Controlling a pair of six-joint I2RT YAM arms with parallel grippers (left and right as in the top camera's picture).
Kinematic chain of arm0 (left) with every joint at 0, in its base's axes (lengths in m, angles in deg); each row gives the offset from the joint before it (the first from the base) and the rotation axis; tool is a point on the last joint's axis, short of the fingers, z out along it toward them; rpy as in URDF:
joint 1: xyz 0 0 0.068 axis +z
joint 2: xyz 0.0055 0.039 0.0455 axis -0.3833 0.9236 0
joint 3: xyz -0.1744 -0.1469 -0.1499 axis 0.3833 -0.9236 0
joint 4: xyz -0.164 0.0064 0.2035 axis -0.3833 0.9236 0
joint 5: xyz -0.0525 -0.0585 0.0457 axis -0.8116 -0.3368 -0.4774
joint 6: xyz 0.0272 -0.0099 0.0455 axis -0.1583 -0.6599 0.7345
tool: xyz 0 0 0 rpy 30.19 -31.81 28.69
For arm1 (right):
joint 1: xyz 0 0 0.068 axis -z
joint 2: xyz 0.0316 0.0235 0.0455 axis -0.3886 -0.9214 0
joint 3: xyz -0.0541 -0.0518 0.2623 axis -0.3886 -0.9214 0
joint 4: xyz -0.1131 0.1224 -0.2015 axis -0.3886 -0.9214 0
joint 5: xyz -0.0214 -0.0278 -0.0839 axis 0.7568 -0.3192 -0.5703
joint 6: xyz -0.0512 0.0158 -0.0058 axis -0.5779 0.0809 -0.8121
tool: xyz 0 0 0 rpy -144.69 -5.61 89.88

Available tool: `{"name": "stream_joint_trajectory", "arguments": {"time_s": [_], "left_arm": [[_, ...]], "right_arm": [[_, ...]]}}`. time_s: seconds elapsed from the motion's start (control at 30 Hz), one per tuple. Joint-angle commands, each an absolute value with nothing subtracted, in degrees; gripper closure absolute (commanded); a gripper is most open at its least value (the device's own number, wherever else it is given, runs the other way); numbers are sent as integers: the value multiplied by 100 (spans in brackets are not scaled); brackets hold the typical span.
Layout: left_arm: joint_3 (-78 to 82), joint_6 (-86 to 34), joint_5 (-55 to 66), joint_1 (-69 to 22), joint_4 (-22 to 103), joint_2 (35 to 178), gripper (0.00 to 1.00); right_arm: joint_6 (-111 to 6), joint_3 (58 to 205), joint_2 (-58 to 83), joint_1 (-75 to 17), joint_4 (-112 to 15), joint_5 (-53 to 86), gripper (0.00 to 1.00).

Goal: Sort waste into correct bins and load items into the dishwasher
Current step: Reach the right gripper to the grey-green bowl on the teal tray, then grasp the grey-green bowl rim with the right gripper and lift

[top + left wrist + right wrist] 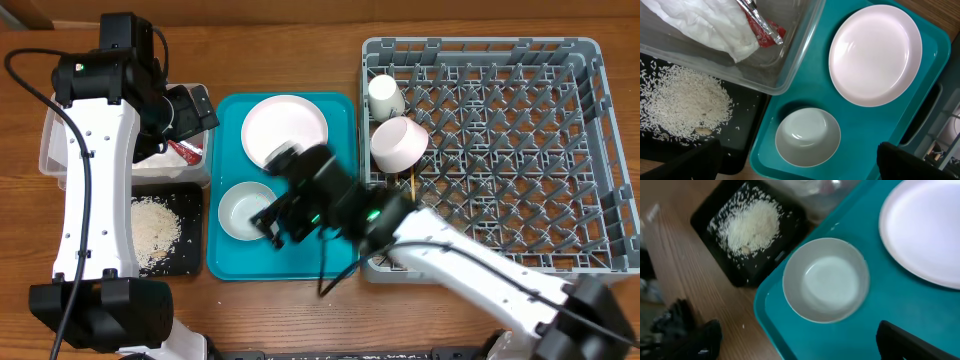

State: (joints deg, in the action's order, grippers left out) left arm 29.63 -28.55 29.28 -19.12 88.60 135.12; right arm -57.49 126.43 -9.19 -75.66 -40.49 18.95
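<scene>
Two bins stand at the left of the table (290, 45). The clear tub (790, 75) is the farther one and holds the crumpled napkin (695, 20) and the red wrapper (765, 31), which touch each other. The black tray (742, 142) lies just nearer, against the tub, and carries a heap of rice (680, 105) with stray grains around it.

The left hand (190, 110) hangs over the tub's right end, fingers spread wide, nothing between them.

Next right is the teal tray (228, 262). The pink plate (285, 128) lies at its far end and the pale-green bowl (240, 212) at its near end. Both are upright, empty and apart.

The right hand (272, 225) is over the bowl's right rim, fingers spread wide, gripping nothing. Contact with the bowl: none.

The grey dish rack (500, 150) is at the far right. The white cup (385, 96) sits in its far left corner, with the pink bowl (400, 143) just nearer, close beside it. The chopsticks (412, 186) show as thin brown sticks just nearer than the pink bowl, partly hidden by the right arm.
</scene>
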Motion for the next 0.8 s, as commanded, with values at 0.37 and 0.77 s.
{"name": "stream_joint_trajectory", "arguments": {"time_s": [0.37,0.77], "left_arm": [[2957,-2810,2943,-1914,8853,13477,0],[2954,-2810,2943,-1914,8853,13477,0]], "right_arm": [[-7768,12695,-2724,-8286,-2843,1119,10],[-7891,12708,-2856,-8227,-2860,1104,77]]}}
